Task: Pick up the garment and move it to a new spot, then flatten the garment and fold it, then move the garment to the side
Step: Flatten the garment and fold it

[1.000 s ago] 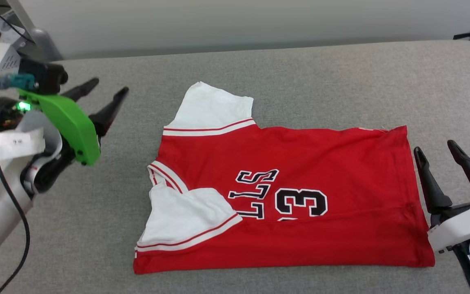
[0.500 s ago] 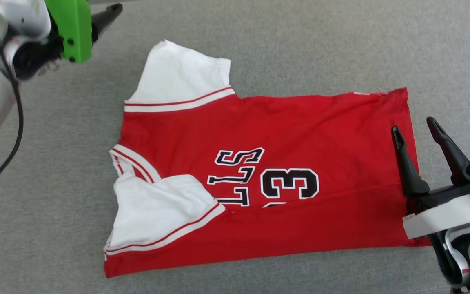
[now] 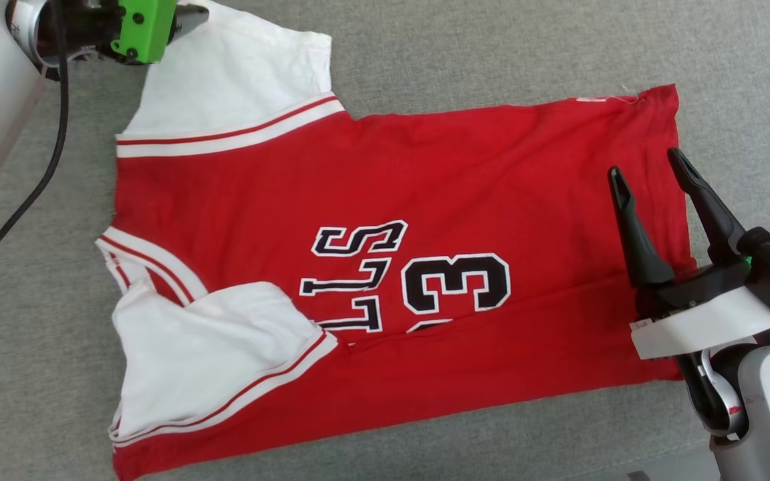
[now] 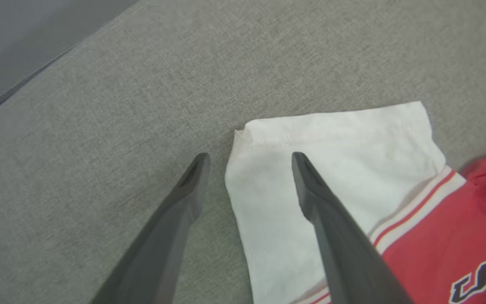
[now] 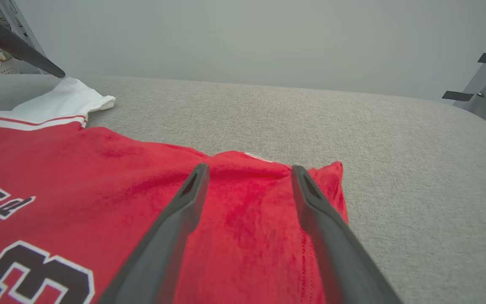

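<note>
the garment (image 3: 425,187) lies flat on the gray counter (image 3: 492,47), with its neck to the robot's left and its hem (image 3: 667,133) to the right. the near long side looks folded up over part of the black letters (image 3: 351,277). the near sleeve (image 3: 204,354) is tucked in on the chest. the far sleeve (image 3: 238,73) sticks out on the counter.

the left tool (image 4: 249,156) is wide open and holds nothing. it is over the outer corner of the far sleeve, with one finger above the white cloth and one above the bare counter. i cannot tell if it touches the cloth. the right tool (image 3: 646,165) is wide open too and holds nothing. it hangs over the red cloth just inside the hem.

the shirt looks light, thin and floppy. it will bend and sag when lifted, and it can slide on itself. it will not break. good spots to pinch are the sleeve's edge and the far hem corner, where the cloth is doubled and stitched. a pinch in the middle may lift just the top layer and open the fold.
</note>
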Available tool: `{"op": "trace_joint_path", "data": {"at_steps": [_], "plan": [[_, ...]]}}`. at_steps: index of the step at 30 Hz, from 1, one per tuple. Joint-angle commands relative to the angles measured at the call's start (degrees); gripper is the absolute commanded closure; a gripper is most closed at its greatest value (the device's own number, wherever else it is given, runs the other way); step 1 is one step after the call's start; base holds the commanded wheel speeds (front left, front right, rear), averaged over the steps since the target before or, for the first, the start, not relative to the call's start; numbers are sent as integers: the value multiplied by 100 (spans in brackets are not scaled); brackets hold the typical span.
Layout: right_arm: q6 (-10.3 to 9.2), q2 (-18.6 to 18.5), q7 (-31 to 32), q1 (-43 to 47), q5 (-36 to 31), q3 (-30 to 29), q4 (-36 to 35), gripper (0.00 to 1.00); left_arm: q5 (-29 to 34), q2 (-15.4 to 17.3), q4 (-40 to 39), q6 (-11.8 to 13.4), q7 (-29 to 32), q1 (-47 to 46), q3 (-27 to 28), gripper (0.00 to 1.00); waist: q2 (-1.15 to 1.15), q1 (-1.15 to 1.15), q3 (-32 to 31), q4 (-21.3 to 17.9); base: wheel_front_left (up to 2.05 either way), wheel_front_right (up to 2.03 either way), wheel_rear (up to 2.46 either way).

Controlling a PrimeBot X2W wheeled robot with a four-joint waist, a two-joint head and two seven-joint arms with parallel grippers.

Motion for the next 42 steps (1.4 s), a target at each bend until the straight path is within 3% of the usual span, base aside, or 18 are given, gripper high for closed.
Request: {"op": "trace_joint_path", "data": {"at_steps": [1,10,11,12,18,22,26,32,37,42], "plan": [[-5,18,-62,-106,25,8,50,0,73,13,-38,-17,38,-61,-50,0,0,-1,232,-209,0,0,0],[-5,-5,-225,-154,106,57,234,0,329,215,-24,-18,168,242,-266,0,0,-1,300,-313,0,0,0],[-5,-11,-230,-149,107,43,238,0,404,233,-41,-18,194,268,-283,62,0,-1,296,-307,0,0,0],[-5,-16,-236,-147,105,21,238,0,453,252,-70,-18,202,305,-295,100,0,-1,289,-298,0,0,0],[-5,-121,-226,-293,116,-184,217,0,561,324,-243,-18,-203,373,-319,100,0,-1,138,-201,0,0,0],[-5,-463,-85,-511,124,-516,212,0,541,297,-418,-18,-730,418,-318,100,0,-1,-87,-26,0,0,0],[-5,-913,440,-757,302,-700,162,0,596,347,-656,-18,-1174,540,-328,100,0,-1,-353,148,0,0,0],[-5,-1853,1849,-1269,1326,-481,447,0,716,422,-1065,-18,-1739,777,-339,100,0,-1,-654,419,0,0,0],[-5,-2624,3211,-1711,2306,41,711,0,873,442,-1427,-18,-2016,927,-345,100,0,-1,-752,637,0,0,0],[-5,-2960,4556,-2165,3000,587,1068,0,1047,436,-1671,-18,-2155,946,-348,100,0,-1,-737,810,0,0,0]]}}
